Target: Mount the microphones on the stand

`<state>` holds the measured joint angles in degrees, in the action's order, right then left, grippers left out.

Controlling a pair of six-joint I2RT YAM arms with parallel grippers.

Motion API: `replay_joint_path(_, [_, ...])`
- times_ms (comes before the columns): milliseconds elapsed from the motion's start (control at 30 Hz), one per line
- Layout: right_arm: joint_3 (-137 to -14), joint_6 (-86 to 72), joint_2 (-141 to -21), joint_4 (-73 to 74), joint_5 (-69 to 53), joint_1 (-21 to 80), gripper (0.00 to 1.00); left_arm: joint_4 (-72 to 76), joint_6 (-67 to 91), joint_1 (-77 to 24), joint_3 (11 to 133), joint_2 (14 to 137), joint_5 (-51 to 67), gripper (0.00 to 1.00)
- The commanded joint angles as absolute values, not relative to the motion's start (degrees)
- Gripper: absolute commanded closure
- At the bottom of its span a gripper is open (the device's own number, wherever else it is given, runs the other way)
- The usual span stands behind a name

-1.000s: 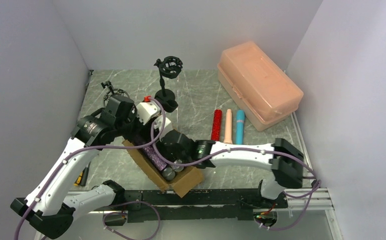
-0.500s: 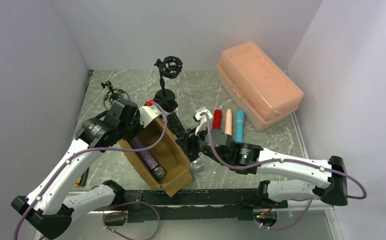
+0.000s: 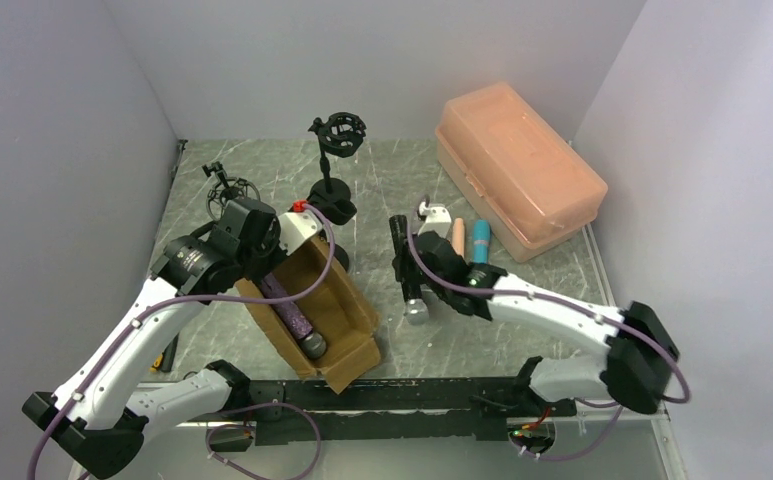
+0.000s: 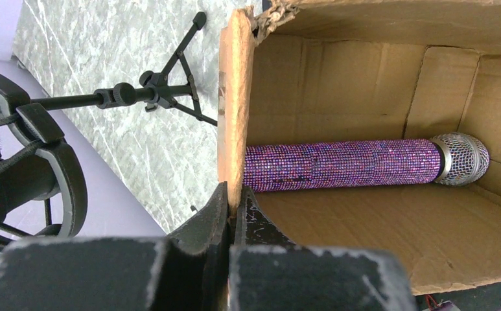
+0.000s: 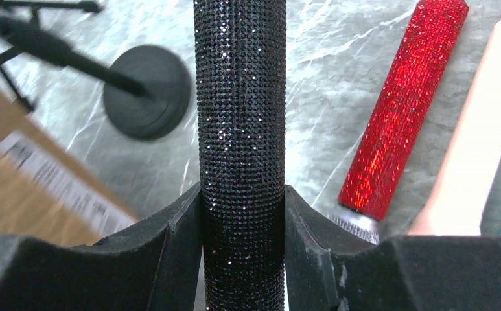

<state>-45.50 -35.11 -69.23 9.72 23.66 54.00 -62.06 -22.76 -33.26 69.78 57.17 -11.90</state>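
Purple microphone (image 4: pixel 341 165) in box (image 4: pixel 364 220); black microphone (image 5: pixel 241 129) perhaps aloft.

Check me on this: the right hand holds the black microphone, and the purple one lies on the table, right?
Not quite. The right hand holds the black microphone, but the purple microphone lies inside the cardboard box, as the left wrist view shows.

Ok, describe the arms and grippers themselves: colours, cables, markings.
The left arm and right arm have white links, black joints and purple cables. A green light glows on the right wrist. The left gripper and right gripper are matte black, the left scuffed pale.
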Motion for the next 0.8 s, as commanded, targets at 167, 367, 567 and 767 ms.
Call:
replay_joint_path(167, [-59.7, -45.8, -90.5, 10.9, 25.5, 48.4, 1.00, -62.1, -23.3, -33.8, 74.0, 56.0, -10.6, 1.00])
replay_joint_path(367, [-61.6, -42.2, -97.7, 10.7, 25.6, 45.7, 1.00, -62.4, -23.8, -33.9, 73.6, 55.5, -9.7, 1.00])
replay_joint_path(567, [-59.3, -33.1, -99.2, 9.7, 22.3, 42.5, 1.00, -61.9, -24.3, -33.9, 72.9, 54.9, -9.2, 1.00])
replay_joint_path(767, [-59.7, -27.8, -100.6, 10.2, 18.0, 41.4, 1.00, -61.5, -24.5, -34.0, 72.7, 54.8, -8.7, 1.00])
